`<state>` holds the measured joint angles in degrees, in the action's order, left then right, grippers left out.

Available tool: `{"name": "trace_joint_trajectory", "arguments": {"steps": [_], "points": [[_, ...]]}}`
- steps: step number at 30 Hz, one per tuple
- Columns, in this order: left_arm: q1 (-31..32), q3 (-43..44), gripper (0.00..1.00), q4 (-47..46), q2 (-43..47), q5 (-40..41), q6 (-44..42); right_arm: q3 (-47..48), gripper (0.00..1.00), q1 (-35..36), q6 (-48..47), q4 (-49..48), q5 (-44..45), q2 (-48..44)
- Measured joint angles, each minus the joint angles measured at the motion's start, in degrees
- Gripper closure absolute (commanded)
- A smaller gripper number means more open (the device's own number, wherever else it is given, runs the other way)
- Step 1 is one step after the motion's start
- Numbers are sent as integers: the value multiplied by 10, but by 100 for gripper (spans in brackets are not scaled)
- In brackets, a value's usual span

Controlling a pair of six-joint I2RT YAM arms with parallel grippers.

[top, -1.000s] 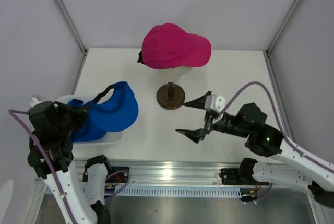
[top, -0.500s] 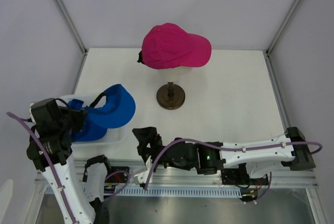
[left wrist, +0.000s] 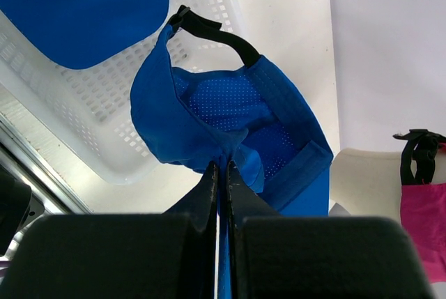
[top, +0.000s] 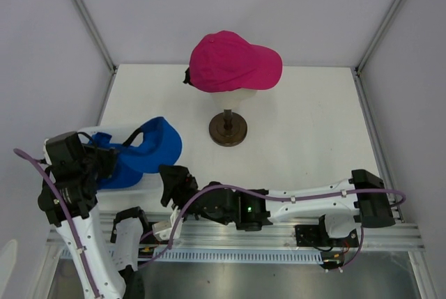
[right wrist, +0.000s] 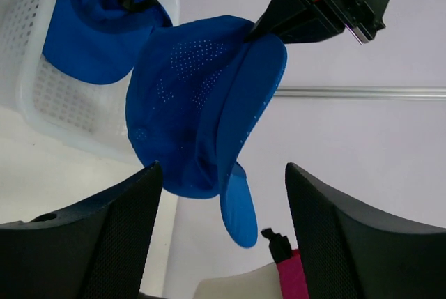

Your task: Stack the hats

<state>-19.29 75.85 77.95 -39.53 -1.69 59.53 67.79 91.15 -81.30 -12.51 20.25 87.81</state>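
Now the right pincer [top: 173, 182] has swung beside the blue hat [top: 155, 147].

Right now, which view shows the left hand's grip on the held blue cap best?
Left wrist: the shut left hand pinches the blue cap close up. Right wrist shows the cap's other side, the grip at its edge. Top shows the cap small, the pinch unclear.

Pink cap [top: 233, 62] perched on stand [top: 228, 129], far centre of bench [top: 306, 125]. Left gripper [top: 110, 158] pinches blue cap [top: 157, 149] over basket [top: 143, 180] at left. Right arm stretched leftward along near edge; right gripper [top: 173, 184] just beside basket corner, near blue cap.
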Motion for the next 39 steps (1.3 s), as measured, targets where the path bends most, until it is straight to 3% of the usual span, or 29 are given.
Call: {"name": "trace_joint_trajectory", "arguments": {"steps": [4, 7, 8, 15, 18, 20, 21, 26, 30, 34, 37, 39], "points": [[7, 0, 99, 0, 7, 1, 0, 19, 42, -14, -4, 2, -7, 20], [12, 0, 99, 0, 14, 2, 0, 45, 76, -30, -2, 2, -16, 32], [12, 0, 99, 0, 14, 3, 0, 51, 99, -34, -1, 1, -19, 35], [14, -3, 98, -23, 27, 27, -12, 82, 100, -62, 66, 32, -59, 47], [17, -3, 78, -32, 33, 32, -39, 113, 100, -77, 141, 63, -88, 44], [23, 3, 25, -33, 34, 28, -63, 117, 100, -93, 200, 81, -118, 31], [26, 8, 3, -31, 34, 26, -73, 117, 100, -101, 232, 89, -132, 21], [32, 74, 1, -36, 33, 47, -134, 109, 100, -158, 411, 117, -214, -74], [33, 119, 1, -108, 52, 67, -220, 107, 100, -214, 630, 124, -217, -171], [33, 120, 0, -206, 101, 42, -307, 172, 100, -245, 868, 218, -174, -217], [33, 118, 1, -258, 118, -1, -357, 217, 100, -296, 1037, 296, -194, -233], [33, 106, 0, -279, 118, -28, -377, 196, 100, -343, 1154, 327, -223, -266]]}}
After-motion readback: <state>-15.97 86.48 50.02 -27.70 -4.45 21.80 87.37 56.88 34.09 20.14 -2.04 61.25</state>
